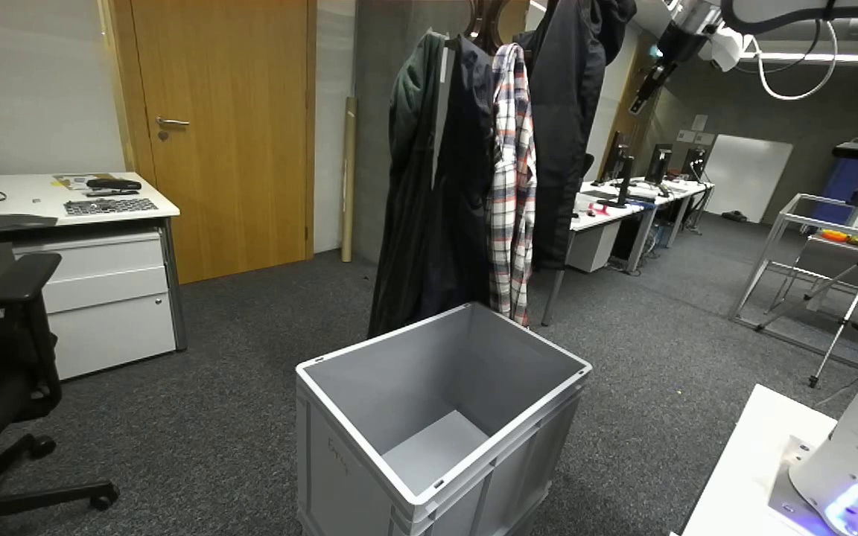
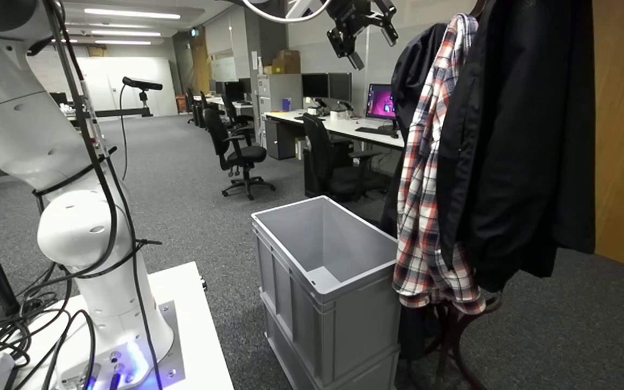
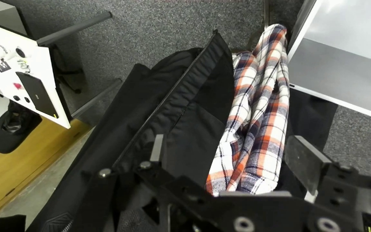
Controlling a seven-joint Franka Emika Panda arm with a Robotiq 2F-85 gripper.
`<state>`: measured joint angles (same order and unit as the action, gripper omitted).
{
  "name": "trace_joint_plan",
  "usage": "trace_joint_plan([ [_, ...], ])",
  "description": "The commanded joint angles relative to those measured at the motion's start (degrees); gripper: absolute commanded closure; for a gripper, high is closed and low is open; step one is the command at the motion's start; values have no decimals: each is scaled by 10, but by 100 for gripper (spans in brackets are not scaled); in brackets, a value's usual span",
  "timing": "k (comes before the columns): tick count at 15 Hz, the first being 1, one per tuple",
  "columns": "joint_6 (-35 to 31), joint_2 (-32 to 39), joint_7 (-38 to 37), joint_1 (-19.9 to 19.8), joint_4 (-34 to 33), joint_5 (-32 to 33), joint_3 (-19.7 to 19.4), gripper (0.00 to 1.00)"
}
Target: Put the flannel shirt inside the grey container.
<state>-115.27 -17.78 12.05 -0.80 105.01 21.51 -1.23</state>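
Claw (image 2: 374,49): spread apart, we see, upper middle of an exterior view.
Flannel shirt (image 2: 423,170): hanging right of centre there (plaid, we note), beside a black jacket (image 2: 520,146).
Grey container (image 2: 361,322): lower centre, near the shirt's hem.

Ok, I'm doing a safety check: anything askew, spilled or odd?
Nothing looks spilled or damaged: the flannel shirt hangs among dark garments and the grey container stands upright. Only the black cables by the arm's base look untidy, lying in a tangle.
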Motion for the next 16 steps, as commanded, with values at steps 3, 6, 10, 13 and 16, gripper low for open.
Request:
trace_joint_plan([
  [3,-44,41,-47,-8,-44,25,15,0],
  [6,-47,63,-58,-8,-80,29,19,0],
  [10,-41,94,-65,-7,-137,34,22,0],
  [13,-38,120,-67,-5,-180,36,23,0],
  [16,-39,151,-67,-2,-225,35,22,0],
])
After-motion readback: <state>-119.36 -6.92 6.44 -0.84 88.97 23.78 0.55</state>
